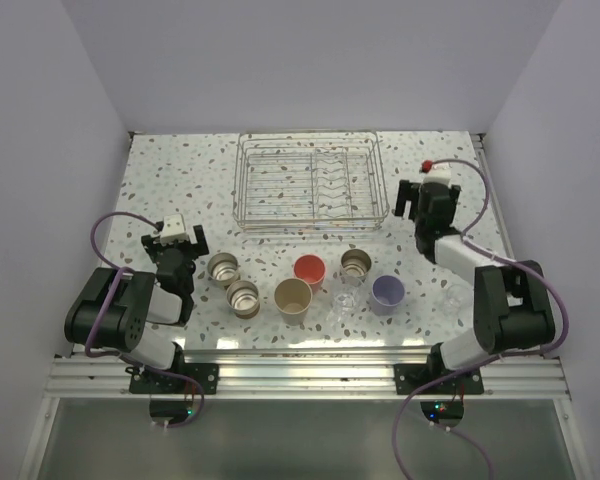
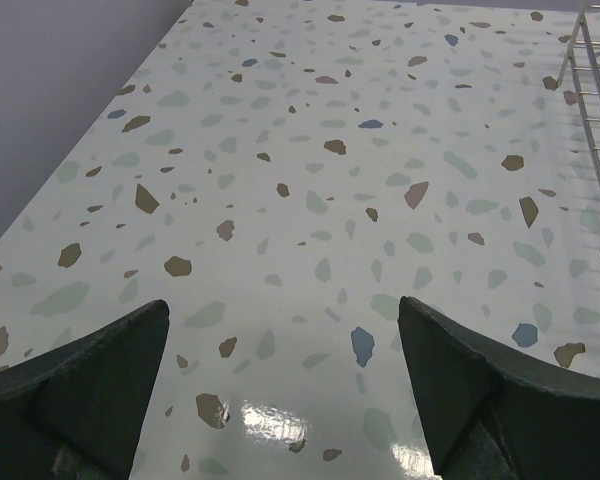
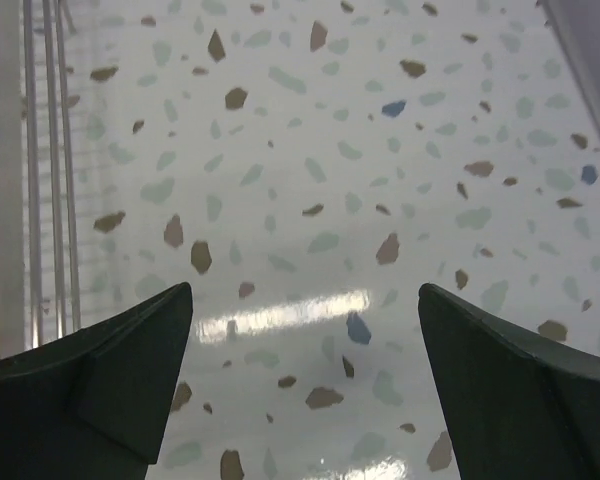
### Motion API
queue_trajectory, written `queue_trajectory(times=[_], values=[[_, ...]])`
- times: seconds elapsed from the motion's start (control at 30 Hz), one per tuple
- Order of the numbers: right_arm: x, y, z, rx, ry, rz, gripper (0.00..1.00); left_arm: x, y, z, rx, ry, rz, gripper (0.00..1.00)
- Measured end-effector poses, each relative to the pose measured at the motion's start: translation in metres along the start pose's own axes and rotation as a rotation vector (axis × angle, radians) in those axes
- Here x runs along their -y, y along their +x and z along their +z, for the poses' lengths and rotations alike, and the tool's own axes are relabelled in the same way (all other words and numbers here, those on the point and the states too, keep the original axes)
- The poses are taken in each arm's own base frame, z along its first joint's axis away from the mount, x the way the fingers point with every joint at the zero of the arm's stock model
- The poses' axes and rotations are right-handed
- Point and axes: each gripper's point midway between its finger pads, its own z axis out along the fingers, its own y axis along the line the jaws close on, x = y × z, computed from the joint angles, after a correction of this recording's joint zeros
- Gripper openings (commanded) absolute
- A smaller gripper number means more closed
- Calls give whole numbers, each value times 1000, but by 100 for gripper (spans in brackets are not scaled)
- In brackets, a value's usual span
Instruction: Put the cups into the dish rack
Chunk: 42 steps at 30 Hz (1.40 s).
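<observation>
Left gripper (image 2: 280,340) and right gripper (image 3: 305,330) fingers spread wide above the speckled bench (image 1: 180,180); small cups (image 1: 293,297), two seemingly clear, stand nearer than the rectangular silver wire dish rack (image 1: 280,190)

The dish rack (image 1: 310,183) stands at the far middle of the table (image 1: 170,180). In front of it, toward the near edge, eight cups (image 1: 293,298) stand on the table in two loose rows, three behind and five before. The leftmost cup (image 1: 223,267) is in the back row, the rightmost cup (image 1: 387,292) in the front row. The left arm's fingers (image 2: 80,390) are left of the cups, over the table. The right arm's fingers (image 3: 90,390) are just right of the rack, behind the cups.
</observation>
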Motion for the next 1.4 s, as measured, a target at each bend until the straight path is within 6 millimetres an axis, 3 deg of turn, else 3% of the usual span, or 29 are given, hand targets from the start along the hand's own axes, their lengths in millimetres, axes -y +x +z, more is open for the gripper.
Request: queue_trajectory(times=[0.13,0.23,0.4,0.63,0.77,1.07,1.2,1.4], values=[[1,-78,14,5,52,2,98,0,0,0,0,0,0,100],[1,-97,6,-9,52,11,98,0,0,0,0,0,0,100],[6,-85,-22,-148,70,78,98,0,0,0,0,0,0,100],[-4,-106,-89,-232,5,350,98,0,0,0,0,0,0,100],[-15,-96,-134,-300,-98,421,98,0,0,0,0,0,0,100],[-12,-74,-219,-408,-209,407,98,0,0,0,0,0,0,100],[-15,-66,-242,-449,-261,410,98,0,0,0,0,0,0,100],[-22,-50,-251,-526,-294,411,98,0,0,0,0,0,0,100]])
